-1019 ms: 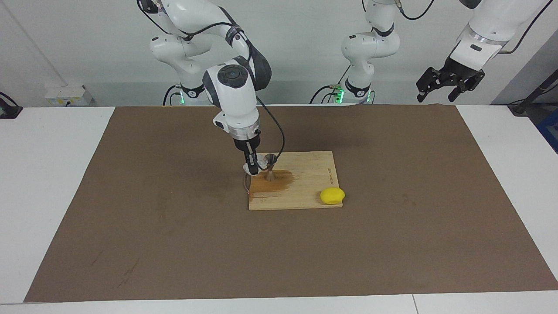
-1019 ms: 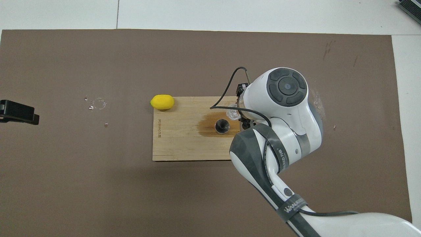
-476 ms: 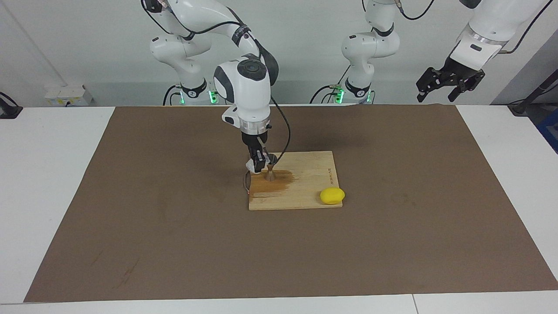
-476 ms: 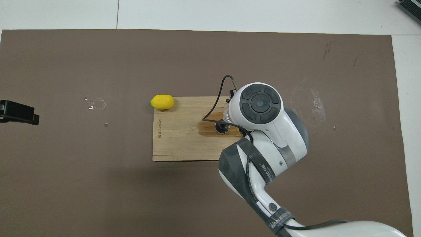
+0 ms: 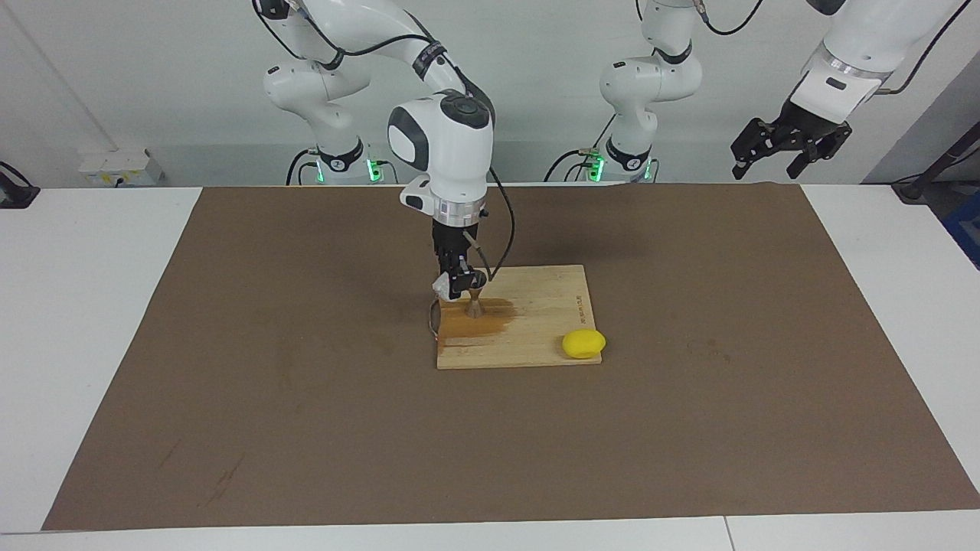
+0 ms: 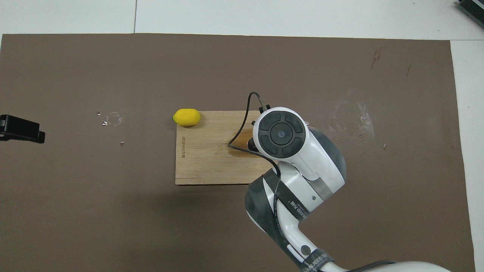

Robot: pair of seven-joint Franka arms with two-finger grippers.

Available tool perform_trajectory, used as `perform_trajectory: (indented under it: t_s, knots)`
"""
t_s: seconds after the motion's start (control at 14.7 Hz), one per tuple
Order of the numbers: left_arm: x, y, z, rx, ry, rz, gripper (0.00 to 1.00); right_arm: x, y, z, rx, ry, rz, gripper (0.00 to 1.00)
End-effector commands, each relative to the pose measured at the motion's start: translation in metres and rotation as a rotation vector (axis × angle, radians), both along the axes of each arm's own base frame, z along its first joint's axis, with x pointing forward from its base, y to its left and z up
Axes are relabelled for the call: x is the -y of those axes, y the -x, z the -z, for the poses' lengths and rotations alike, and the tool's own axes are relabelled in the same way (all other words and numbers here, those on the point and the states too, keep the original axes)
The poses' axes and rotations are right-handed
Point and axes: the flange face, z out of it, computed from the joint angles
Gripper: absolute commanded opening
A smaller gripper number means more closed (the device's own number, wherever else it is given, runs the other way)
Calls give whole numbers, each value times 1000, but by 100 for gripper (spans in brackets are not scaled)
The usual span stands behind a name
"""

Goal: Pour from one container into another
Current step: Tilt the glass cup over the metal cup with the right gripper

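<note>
I have the right gripper [image 5: 456,287] clenched on the glass cup [image 5: 444,288], hanging low over the cutting board [image 5: 536,306] at the right arm's end of it. The jigger [image 5: 475,300] stands upright just beside my jaws, toward the left arm's end, its mouth about level with the cup. I think the cup is tilted toward it, though my wrist hides that from above. The lemon [image 5: 583,343] sits well clear. The left gripper [image 5: 788,149] waits raised off the desk, jaws spread.
</note>
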Motion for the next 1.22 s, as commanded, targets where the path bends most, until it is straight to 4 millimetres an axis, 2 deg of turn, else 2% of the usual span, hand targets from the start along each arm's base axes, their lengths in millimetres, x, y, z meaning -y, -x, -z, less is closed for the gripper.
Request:
perform_trajectory:
  t_s: [0.0, 0.14, 0.34, 0.54, 0.75, 1.15]
  knots:
    - [0, 9, -1, -3, 7, 6, 100, 1, 12, -5, 39, 32, -2, 0]
    - [0, 9, -1, -3, 7, 6, 100, -5, 16, -6, 44, 34, -9, 0]
    - [0, 9, -1, -3, 7, 6, 100, -5, 5, -14, 53, 6, 7, 0]
    - [0, 9, -1, -3, 7, 6, 100, -3, 4, -14, 47, 5, 9, 0]
    - [0, 9, -1, -3, 7, 6, 100, -3, 4, -13, -9, -76, 59, 0]
    - [0, 9, -1, -3, 7, 6, 100, 10, -5, -10, -63, -148, 116, 0]
